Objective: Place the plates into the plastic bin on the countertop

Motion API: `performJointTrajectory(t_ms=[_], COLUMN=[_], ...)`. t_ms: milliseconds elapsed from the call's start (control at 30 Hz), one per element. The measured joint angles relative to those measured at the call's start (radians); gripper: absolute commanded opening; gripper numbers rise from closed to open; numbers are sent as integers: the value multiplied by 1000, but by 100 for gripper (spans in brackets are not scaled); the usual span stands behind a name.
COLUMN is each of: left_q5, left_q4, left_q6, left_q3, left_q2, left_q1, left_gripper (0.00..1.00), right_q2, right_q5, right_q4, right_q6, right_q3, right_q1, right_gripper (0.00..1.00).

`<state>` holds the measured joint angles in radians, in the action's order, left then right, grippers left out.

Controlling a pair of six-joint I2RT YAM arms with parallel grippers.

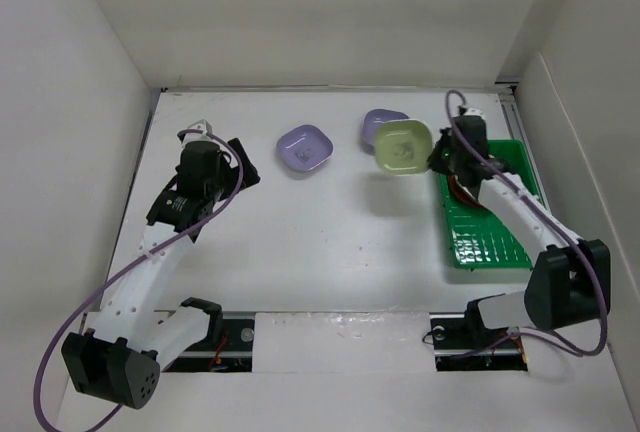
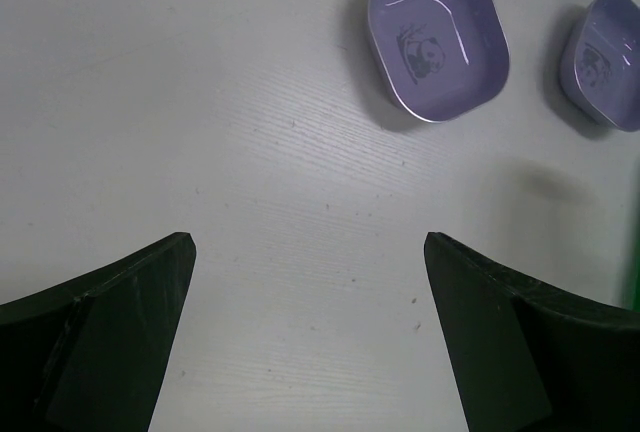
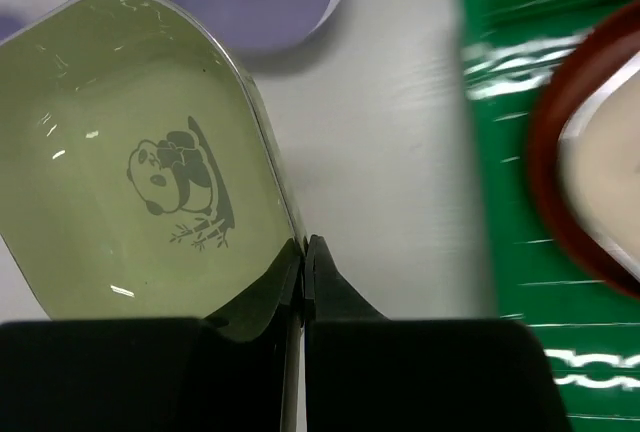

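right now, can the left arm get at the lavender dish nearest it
Probably yes. The left arm has its jaws open and empty, aimed toward that lavender dish, with only bare countertop between. The right arm holds the green dish farther off.

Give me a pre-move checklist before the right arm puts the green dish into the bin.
1. Grip: the right gripper is shut on the rim of the green dish. Ok.
2. Dish above the plastic bin: it hangs over the countertop, left of the bin wall. Not ok.
3. Room in the bin: the red plate and cream dish lie at the far end, and the near floor is bare. Ok.
4. Left gripper out of the path: it is open, far to the left. Ok.
5. Clearance over the nearer lavender dish: cannot tell.
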<state>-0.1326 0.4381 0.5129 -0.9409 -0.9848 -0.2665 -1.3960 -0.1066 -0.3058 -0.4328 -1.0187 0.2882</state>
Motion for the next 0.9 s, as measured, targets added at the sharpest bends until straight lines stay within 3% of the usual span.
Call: performJointTrajectory(t_ms=[233, 400, 700, 733, 800, 900], left_q5=[3, 12, 25, 27, 28, 33], left_q4=[-1, 0, -1, -2, -3, -6], left_q6=[-4, -4, -5, -5, -8, -10], left_q3=[0, 0, 0, 0, 0, 0], left_q2=[16, 17, 18, 18, 18, 18], left_q1=[0, 0, 0, 0, 0, 0], left_gripper=[100, 100, 100, 100, 100, 100], right_q2=[32, 57, 77, 77, 77, 91], right_q5=[-35, 18, 79, 85, 91, 94], right_q4=[-9, 8, 46, 50, 57, 76], right_q6=[-65, -133, -216, -220, -227, -239], right_q3=[11, 112, 241, 245, 248, 252], right_q1=[-383, -605, -695, -701, -706, -707], right_gripper=[0, 0, 2, 6, 26, 66])
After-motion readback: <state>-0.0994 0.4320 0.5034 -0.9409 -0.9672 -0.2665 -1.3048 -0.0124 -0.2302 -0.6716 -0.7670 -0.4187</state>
